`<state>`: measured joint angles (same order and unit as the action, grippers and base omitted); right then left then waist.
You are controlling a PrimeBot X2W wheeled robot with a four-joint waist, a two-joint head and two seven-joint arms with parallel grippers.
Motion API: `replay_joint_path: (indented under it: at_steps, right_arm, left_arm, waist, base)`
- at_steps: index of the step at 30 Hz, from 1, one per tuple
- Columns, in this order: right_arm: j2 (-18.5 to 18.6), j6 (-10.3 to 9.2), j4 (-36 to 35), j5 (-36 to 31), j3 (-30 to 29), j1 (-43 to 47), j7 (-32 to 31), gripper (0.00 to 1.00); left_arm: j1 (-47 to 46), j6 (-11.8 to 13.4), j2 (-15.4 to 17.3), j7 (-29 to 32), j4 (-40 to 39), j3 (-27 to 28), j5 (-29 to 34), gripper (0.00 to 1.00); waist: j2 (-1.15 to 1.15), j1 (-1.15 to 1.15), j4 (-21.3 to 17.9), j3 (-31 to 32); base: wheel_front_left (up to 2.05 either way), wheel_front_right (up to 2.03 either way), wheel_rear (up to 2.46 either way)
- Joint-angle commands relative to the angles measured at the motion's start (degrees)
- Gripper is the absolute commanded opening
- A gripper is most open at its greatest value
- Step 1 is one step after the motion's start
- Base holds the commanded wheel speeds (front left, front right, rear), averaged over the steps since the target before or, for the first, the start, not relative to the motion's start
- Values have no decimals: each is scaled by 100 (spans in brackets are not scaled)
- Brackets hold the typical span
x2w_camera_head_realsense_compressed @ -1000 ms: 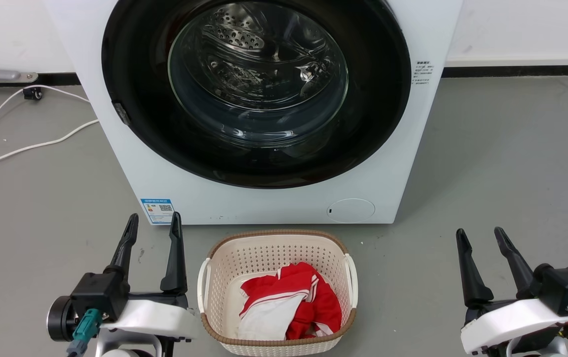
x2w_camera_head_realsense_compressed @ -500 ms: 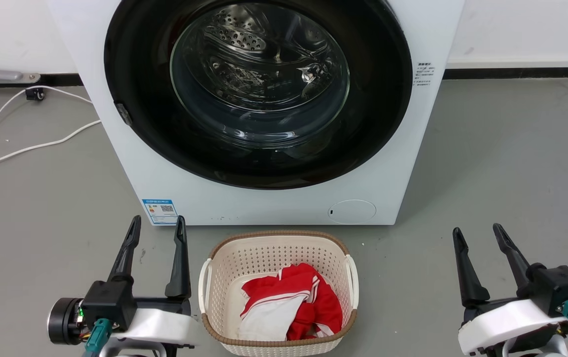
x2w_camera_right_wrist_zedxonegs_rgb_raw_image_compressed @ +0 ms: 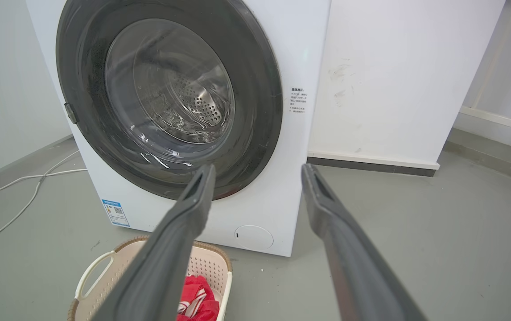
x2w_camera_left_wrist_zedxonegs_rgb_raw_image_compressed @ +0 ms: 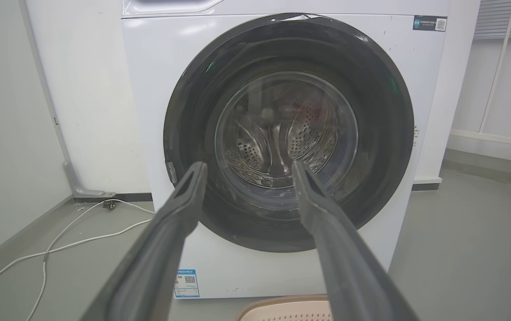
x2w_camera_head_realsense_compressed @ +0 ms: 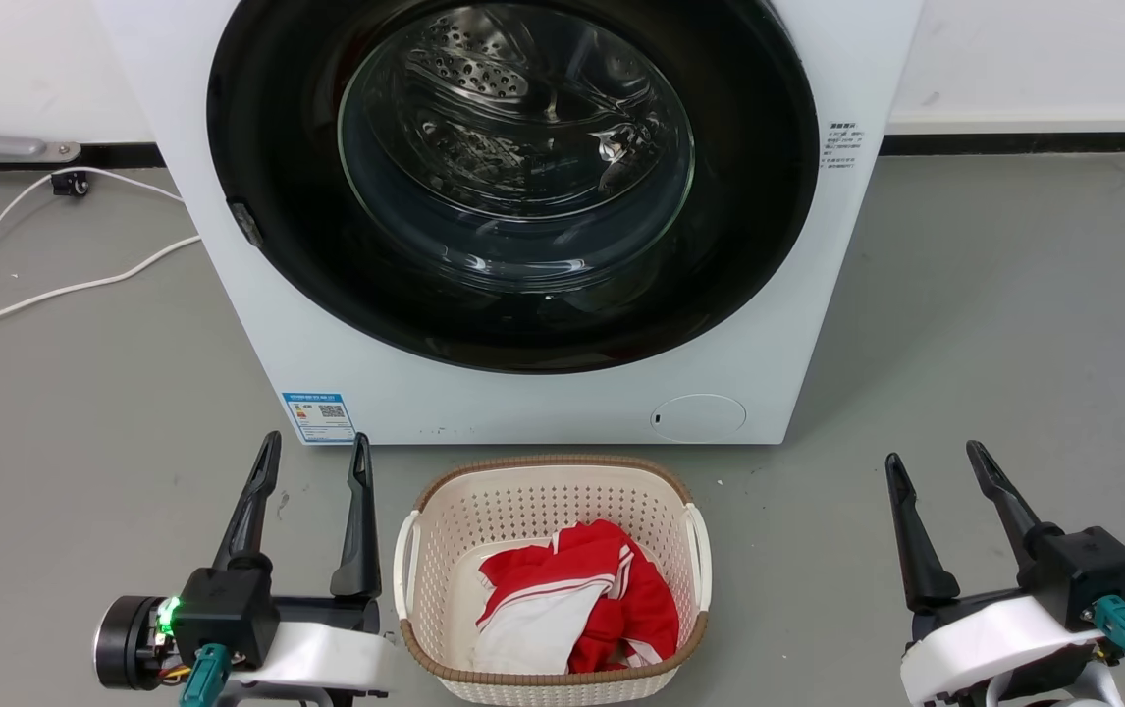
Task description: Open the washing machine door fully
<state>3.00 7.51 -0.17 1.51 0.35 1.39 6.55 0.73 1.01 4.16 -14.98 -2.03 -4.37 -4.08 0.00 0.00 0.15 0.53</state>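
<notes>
The washer [x2w_camera_head_realsense_compressed: 543,412] is standing ahead of both sets of fingers, well beyond their tips. Bare grey floor [x2w_camera_head_realsense_compressed: 994,314] is lying open ahead of and outside the right fingers. A white cable [x2w_camera_head_realsense_compressed: 62,290] is trailing across the floor outside the left ones. The door [x2w_camera_head_realsense_compressed: 513,177] is sitting shut, its black rim flush against the white front, and a small tab [x2w_camera_head_realsense_compressed: 245,224] is showing on the edge nearer the left fingers. A basket [x2w_camera_head_realsense_compressed: 543,462] is resting between the two grippers, just beside the left one. The left gripper [x2w_camera_head_realsense_compressed: 316,439] is hovering low, fingers spread and empty, pointing at the washer. The right gripper [x2w_camera_head_realsense_compressed: 933,453] is doing likewise, fingers parted and holding nothing.
</notes>
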Motion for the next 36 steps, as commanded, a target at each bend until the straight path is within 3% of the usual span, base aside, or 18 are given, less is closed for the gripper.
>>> replay_joint_path:
  at_steps: [1,21,22,23,25,30,36]
  right_arm:
    - [-24,-4,-27,12,-1,36,23,100]
    - [-23,-4,50,143,-25,9,13,100]
    - [-23,-4,61,176,-38,11,0,76]
    - [-23,-4,68,200,-45,11,-4,33]
    - [-23,-4,93,284,-34,5,-3,0]
    - [-22,-4,155,659,-30,-34,41,0]
    - [-20,-3,541,2152,-75,-247,125,0]
  left_arm:
    - [52,-11,-21,-30,4,28,11,100]
    - [95,-126,-107,-24,95,167,36,100]
    - [94,-130,-108,-23,96,172,39,100]
    - [95,-129,-109,-23,95,173,37,100]
    - [103,-127,-113,-23,91,183,44,100]
    - [96,-126,-119,-24,95,198,33,100]
    - [73,-128,-123,-23,71,220,7,100]
  waist:
    - [0,0,0,0]
    - [0,0,-8,-34]
    - [0,0,-9,-36]
    - [0,0,-10,-39]
    - [0,0,-13,-47]
    - [0,0,-19,-59]
    - [0,0,-25,-80]
  base:
    - [0,0,0]
    - [0,0,0]
    - [0,0,0]
    - [0,0,0]
    - [0,0,0]
    - [0,0,0]
    - [0,0,0]
